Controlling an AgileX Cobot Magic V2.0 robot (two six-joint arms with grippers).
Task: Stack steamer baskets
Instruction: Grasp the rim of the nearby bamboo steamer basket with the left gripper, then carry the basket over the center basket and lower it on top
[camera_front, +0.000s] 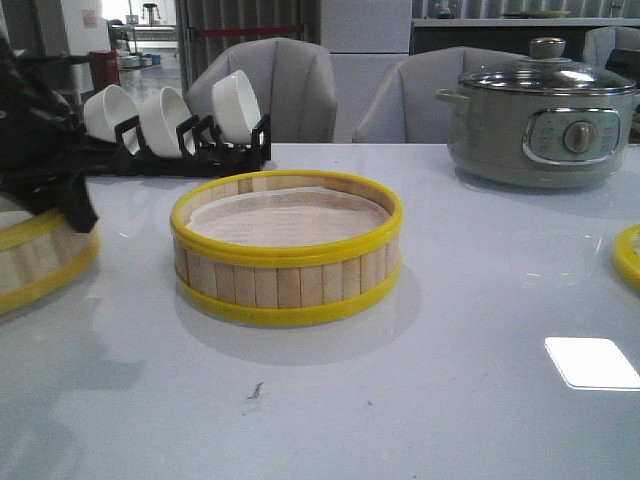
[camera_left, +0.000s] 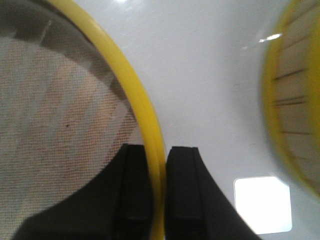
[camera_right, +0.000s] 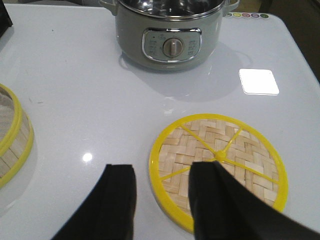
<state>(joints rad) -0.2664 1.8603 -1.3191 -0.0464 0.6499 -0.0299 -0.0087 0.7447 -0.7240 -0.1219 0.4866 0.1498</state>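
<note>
**A:** We are looking at a round, shallow steamer basket of pale wooden slats with yellow rims and a white paper liner, sitting near the middle of the white table. A second slatted, yellow-rimmed basket is sitting at the table's left edge, and there the left gripper is pinching the yellow rim, one black finger inside the wall and one outside.

**B:** How are we judging the handling?

**A:** Light and stiff, we are guessing: thin wood and smooth hoops. The rim looks slick, so a narrow pinch could let the tier swing or slip. The wall is the only real hold; the loose paper liner is offering nothing.

**B:** And the other arm?

**A:** The right gripper is hovering with its jaws apart, empty, above the near edge of the flat, yellow-rimmed woven bamboo lid lying towards the table's right edge. We are reading that lid as lighter still, and lying flat it gives little to grasp but its rim.

**B:** Anything in the way?

**A:** The grey electric pot with a glass lid is standing at the far right corner, and white bowls in a black rack are lining the far left edge. Neither is standing between the two baskets.
</note>
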